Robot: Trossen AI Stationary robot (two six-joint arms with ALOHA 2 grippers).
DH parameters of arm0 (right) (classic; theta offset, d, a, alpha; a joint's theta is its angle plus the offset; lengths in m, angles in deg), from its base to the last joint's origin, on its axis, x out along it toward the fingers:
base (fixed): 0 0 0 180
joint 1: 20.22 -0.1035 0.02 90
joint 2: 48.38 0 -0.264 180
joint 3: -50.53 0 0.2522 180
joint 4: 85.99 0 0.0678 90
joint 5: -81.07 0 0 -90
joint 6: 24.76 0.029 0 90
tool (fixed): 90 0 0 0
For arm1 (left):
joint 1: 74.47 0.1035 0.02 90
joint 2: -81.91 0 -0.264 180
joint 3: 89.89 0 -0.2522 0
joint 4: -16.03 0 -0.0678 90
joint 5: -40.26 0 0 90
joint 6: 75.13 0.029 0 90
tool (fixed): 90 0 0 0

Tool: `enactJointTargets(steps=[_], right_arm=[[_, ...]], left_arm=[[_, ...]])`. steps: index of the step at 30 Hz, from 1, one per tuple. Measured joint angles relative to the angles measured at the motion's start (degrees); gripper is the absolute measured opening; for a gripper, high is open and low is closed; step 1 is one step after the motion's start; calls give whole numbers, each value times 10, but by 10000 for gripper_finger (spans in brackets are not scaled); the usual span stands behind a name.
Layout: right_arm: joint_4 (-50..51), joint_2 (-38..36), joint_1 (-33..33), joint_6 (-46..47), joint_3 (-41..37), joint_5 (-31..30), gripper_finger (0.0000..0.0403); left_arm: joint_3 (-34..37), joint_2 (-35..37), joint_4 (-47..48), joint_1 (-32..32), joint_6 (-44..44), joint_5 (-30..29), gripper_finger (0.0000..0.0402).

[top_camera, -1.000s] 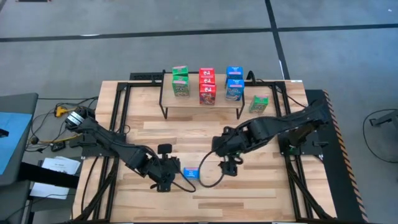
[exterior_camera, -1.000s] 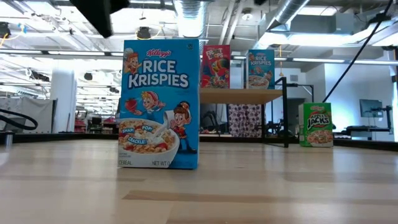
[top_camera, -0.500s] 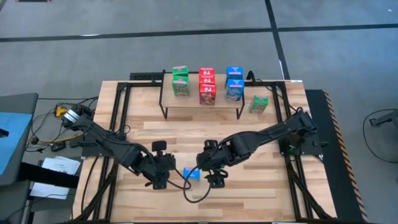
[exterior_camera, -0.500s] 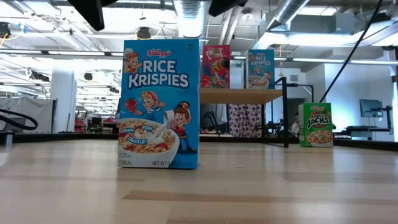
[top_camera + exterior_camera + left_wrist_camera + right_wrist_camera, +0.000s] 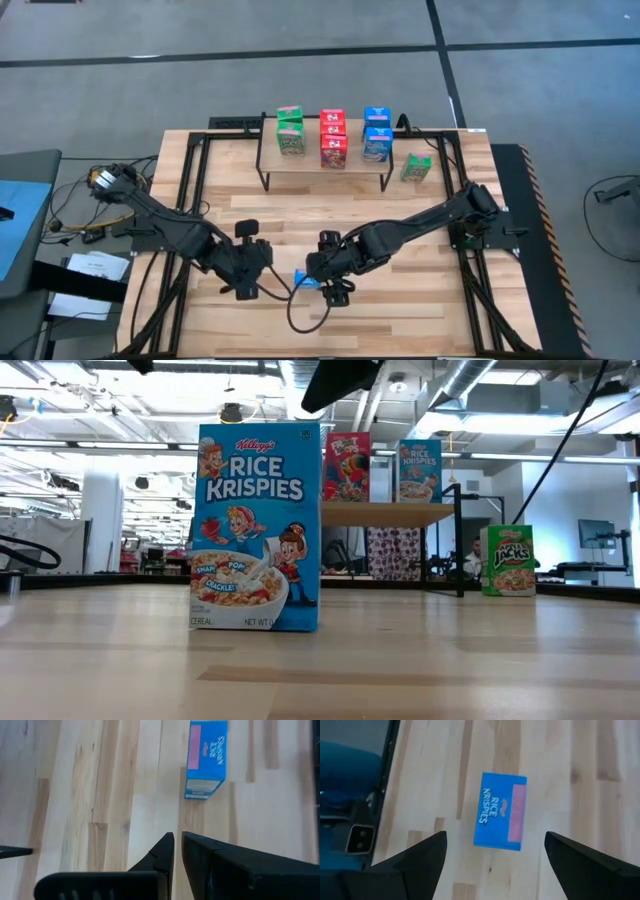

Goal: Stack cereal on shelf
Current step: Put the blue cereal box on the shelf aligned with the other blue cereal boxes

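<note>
Blue box (image 5: 258,527): standing upright on the table (image 5: 420,300), front part, between the two grippers; top face seen from above in both wrist views.
Right gripper (image 5: 492,851): poised directly above the blue box, fingers spread wide to either side of it, holding nothing.
Left gripper (image 5: 177,851): just beside the blue box on its left, well above the table, fingers pressed together, empty.
Shelf (image 5: 325,167): at the table's far side, carrying green, red and blue boxes in three columns.
Green box (image 5: 416,167): upright on the table, just right of the shelf, off the board.
</note>
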Motion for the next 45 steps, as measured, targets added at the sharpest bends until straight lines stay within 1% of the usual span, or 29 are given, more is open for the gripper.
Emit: enactJointTargets(steps=[4, 10, 14, 17, 19, 21, 28, 35, 45], right_arm=[[-7, 0, -4, 1, 0, -36, 359], [-26, 0, -10, 1, 0, -36, 359], [-31, 15, -12, 2, -1, -51, 359], [-43, 30, -15, 2, 1, -54, 359], [-31, 36, -15, 2, -1, -63, 359], [-57, 46, -15, 2, 1, -63, 359], [-49, 57, -15, 2, -1, -64, 359], [-50, 57, -13, 14, 0, -72, 358], [-38, 56, -10, 17, 0, -77, 341]], left_arm=[[0, 34, 0, 0, -7, -2, 25], [0, 71, 0, 0, -20, -2, 25], [0, 82, 0, 0, -21, -2, 25], [0, 83, 0, 0, -21, -2, 25], [0, 82, 0, 0, -21, -2, 25], [0, 80, 0, 0, -21, -1, 25], [0, 80, 0, 0, -22, -1, 25], [0, 80, 0, 0, -22, -1, 25], [0, 80, 0, 0, -20, -1, 25]])
